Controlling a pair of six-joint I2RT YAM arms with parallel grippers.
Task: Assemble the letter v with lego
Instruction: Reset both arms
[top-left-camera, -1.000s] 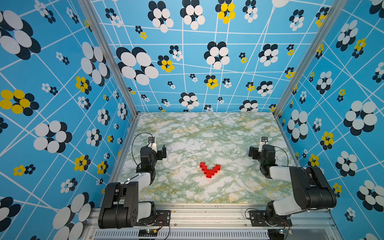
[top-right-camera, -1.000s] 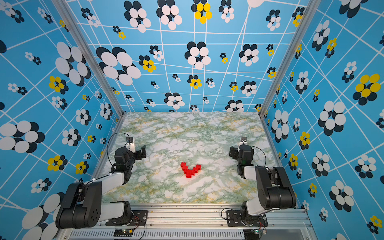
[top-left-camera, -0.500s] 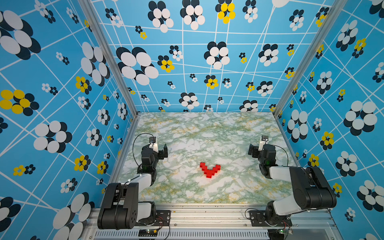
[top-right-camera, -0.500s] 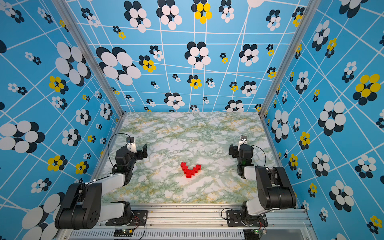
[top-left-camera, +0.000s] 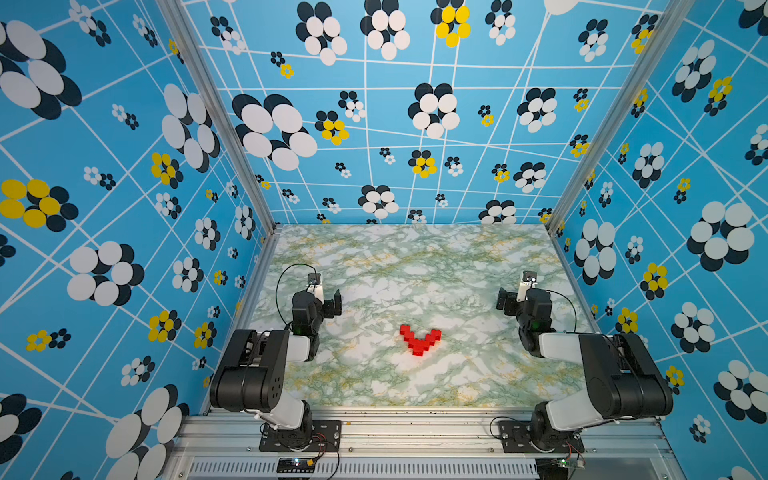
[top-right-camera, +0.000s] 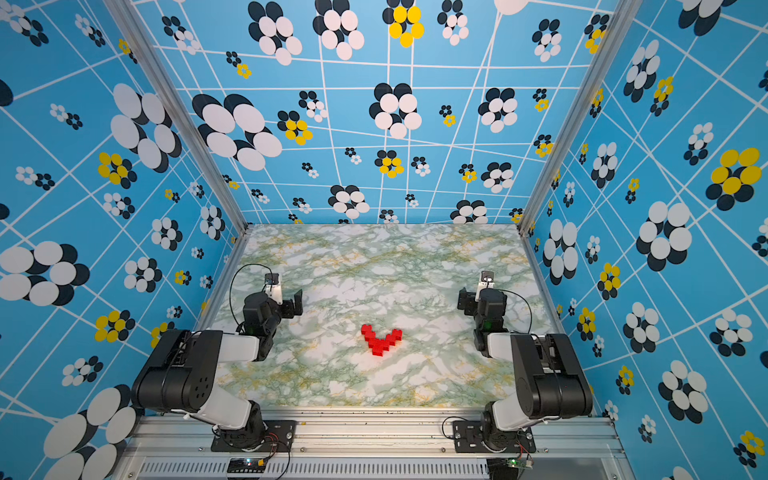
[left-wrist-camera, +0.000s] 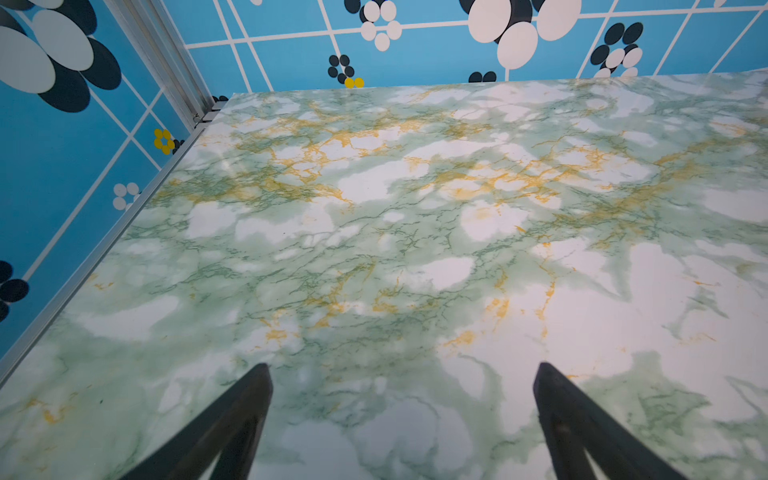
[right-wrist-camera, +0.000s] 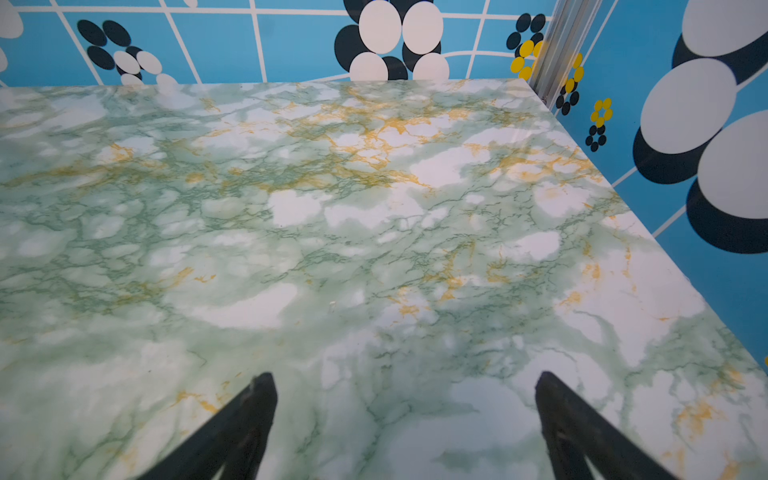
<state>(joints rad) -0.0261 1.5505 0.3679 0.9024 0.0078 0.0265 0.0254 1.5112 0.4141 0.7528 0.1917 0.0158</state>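
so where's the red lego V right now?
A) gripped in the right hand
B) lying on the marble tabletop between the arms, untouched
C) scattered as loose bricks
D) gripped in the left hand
B: in a top view the red stepped lego V lies in one piece on the green-veined marble tabletop, and the wrist views show the left hand and right hand open and empty.

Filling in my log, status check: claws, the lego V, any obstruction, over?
Left claw open, empty. Right claw open, empty. Letter v lies joined on the table, clear of both. Nothing in the way.
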